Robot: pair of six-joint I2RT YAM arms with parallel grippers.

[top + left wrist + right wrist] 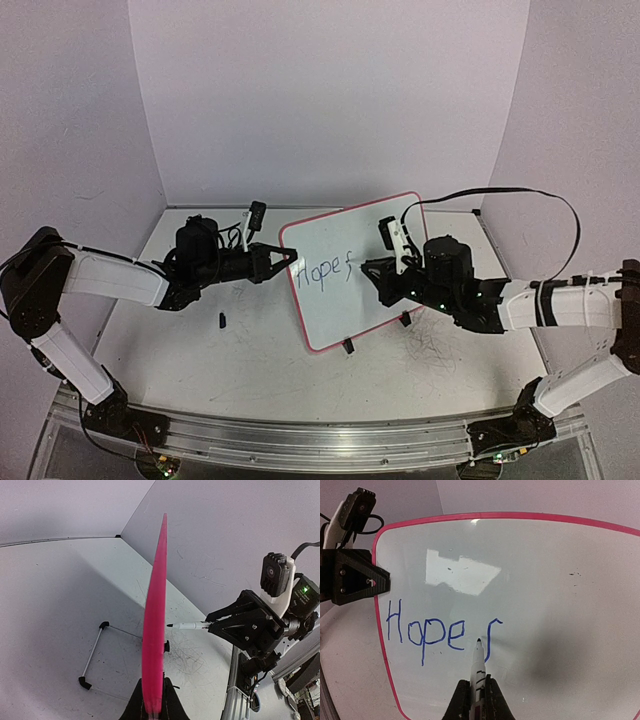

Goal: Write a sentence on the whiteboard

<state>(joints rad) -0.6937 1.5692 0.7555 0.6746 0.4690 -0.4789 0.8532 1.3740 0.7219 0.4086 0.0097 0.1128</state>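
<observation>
The whiteboard (385, 300), white with a red-pink rim, stands tilted up at the table's middle. My left gripper (290, 256) is shut on its left edge; in the left wrist view the board shows edge-on (155, 615) between the fingers (172, 702). The sentence (325, 270) reads "Hope" plus the stem of an "f" in blue (427, 632). My right gripper (368, 268) is shut on a white marker (479, 667). Its tip sits at the board (555, 580), just left of the "f" stem. The marker also shows in the left wrist view (192, 625).
A small black cap (222, 320) lies on the table left of the board. The board's black feet (348, 346) hang at its lower edge. A thin wire stand (93, 653) lies behind the board. Old pen scribbles (430, 350) mark the table. Walls close in on three sides.
</observation>
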